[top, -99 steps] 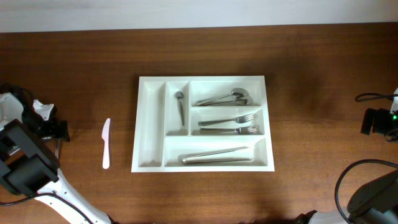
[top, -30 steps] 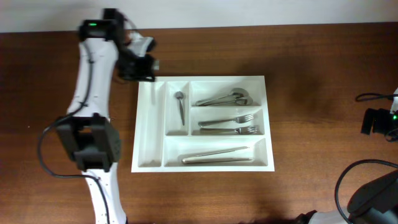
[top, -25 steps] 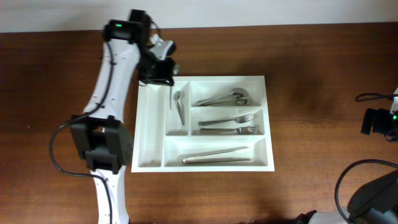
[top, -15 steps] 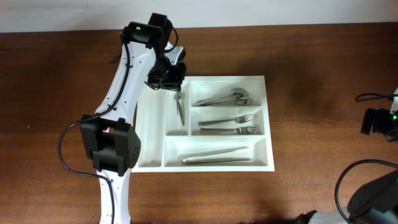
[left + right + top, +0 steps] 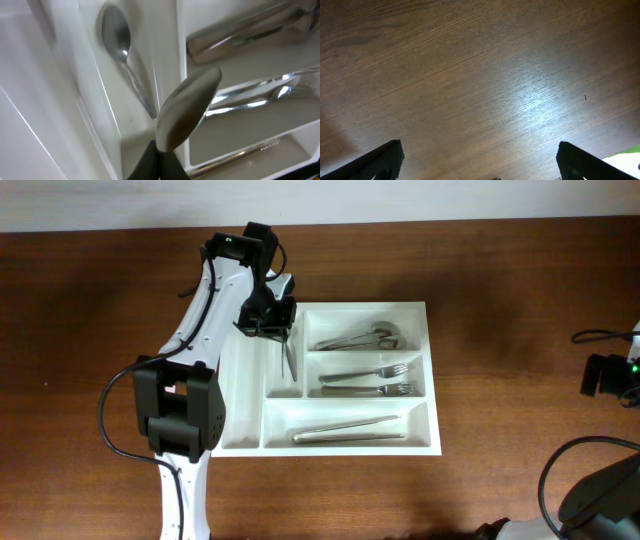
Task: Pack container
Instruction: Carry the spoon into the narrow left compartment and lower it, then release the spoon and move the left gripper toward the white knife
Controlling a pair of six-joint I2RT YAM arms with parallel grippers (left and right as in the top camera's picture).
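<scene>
1. A brown wooden table (image 5: 520,400) is seen from above, with a strip of pale wall (image 5: 400,200) along the top edge of the frame.
2. The white tray (image 5: 232,360) is set flat at the centre of the frame. Its two narrow compartments are at the left, and its three long ones are at the right and along the bottom.
3. The left gripper (image 5: 268,320) is held over the tray's upper left part, at the top end of the second narrow compartment.
4. Its jaws are closed on a metal spoon (image 5: 187,107). In the wrist view the bowl is seen jutting out above the divider beside that compartment.
5. A single spoon (image 5: 116,35) is seen lying in the same narrow compartment, its bowl toward the top of the frame.
6. More spoons (image 5: 360,337) are held in the upper right compartment, two forks (image 5: 370,380) in the middle one, and long steel pieces (image 5: 350,430) in the bottom one.
7. The right arm (image 5: 608,375) is kept at the right edge of the frame, well apart from the tray.
8. The right gripper (image 5: 480,156) is shown in its wrist view over bare wood, with its jaws spread wide apart.
</scene>
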